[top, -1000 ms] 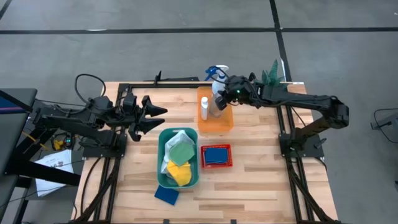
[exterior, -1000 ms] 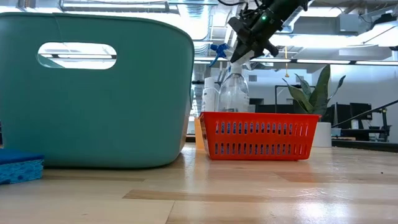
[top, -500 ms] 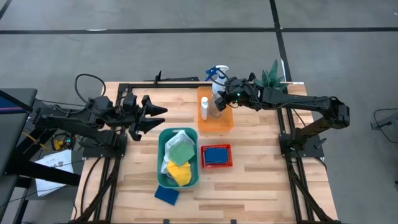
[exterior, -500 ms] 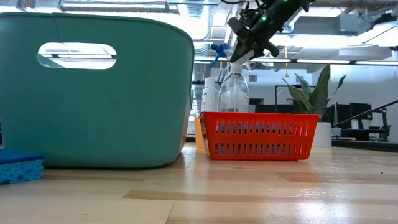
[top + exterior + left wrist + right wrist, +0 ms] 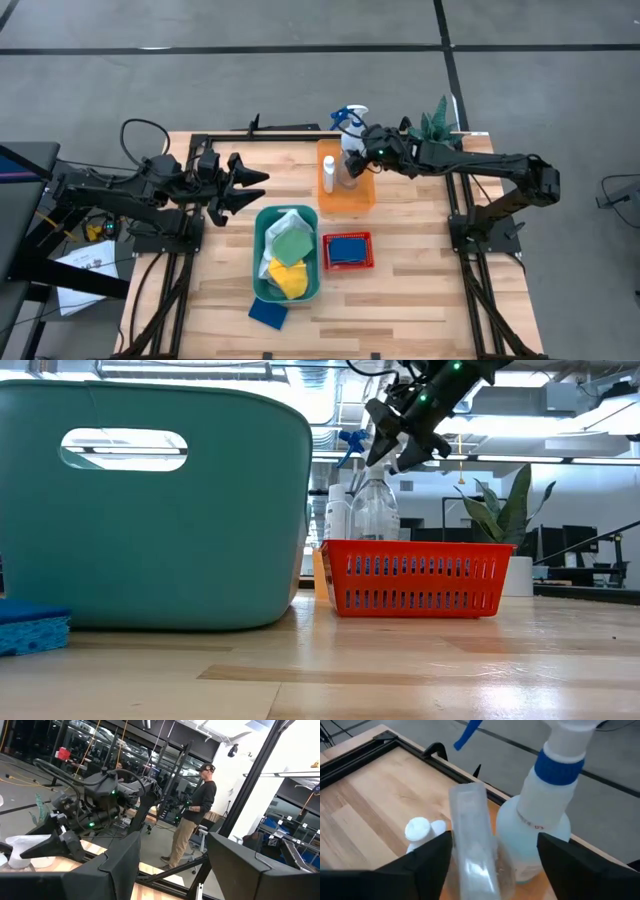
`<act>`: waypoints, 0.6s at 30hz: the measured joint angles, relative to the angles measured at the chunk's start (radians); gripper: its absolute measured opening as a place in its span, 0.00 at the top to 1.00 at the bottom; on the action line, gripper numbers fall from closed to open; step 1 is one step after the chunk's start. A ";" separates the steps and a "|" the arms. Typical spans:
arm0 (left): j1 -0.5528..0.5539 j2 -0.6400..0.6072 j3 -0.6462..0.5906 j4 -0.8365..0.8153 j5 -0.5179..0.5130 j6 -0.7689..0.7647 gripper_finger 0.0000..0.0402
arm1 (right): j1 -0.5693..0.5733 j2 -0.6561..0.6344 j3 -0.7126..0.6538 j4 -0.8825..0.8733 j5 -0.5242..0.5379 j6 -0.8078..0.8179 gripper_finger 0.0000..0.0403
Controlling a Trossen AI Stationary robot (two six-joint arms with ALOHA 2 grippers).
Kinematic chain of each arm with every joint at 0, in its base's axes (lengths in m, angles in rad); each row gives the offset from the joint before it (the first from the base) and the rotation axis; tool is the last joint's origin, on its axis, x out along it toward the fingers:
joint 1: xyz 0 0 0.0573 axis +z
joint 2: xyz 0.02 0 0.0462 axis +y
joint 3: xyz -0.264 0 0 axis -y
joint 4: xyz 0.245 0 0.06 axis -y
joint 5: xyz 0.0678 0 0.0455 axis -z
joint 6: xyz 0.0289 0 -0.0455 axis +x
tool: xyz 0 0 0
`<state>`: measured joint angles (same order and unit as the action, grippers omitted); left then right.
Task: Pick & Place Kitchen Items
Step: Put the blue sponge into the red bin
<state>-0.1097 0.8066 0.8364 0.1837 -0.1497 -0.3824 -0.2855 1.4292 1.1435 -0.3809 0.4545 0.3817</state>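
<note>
A clear spray bottle (image 5: 540,810) with a blue trigger, a small white bottle (image 5: 417,827) and a tall clear bottle (image 5: 470,835) stand upright in the orange bin (image 5: 360,195) at the table's far middle. My right gripper (image 5: 495,837) hangs open just above the bin. Its fingers stand on either side of the clear bottle's top (image 5: 378,472); I see no touch. White, green (image 5: 292,245) and yellow cloths lie in the teal tub (image 5: 262,270). My left gripper (image 5: 262,188) waits open at the table's left, above the wood.
A red basket (image 5: 347,268) holding a blue sponge (image 5: 347,250) stands right of the tub. Another blue sponge (image 5: 266,312) lies on the table near the front edge. A green plant (image 5: 438,120) stands at the far right corner. A person stands in the room beyond.
My right gripper has opened and let go of the clear bottle's top. The bottle stays upright in the orange bin.
</note>
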 joint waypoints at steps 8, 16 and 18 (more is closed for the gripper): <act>0.000 0.000 0.000 0.000 0.000 -0.008 0.45 | 0.004 -0.062 0.000 0.002 0.018 0.012 0.28; 0.000 0.000 0.000 0.000 0.000 -0.008 0.45 | 0.014 -0.157 0.002 -0.050 0.014 0.012 0.28; 0.000 0.000 0.000 0.000 0.000 -0.008 0.45 | 0.026 -0.183 0.002 -0.069 0.012 0.013 0.28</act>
<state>-0.1097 0.8066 0.8364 0.1833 -0.1493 -0.3901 -0.2592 1.2466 1.1454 -0.4495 0.4663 0.3943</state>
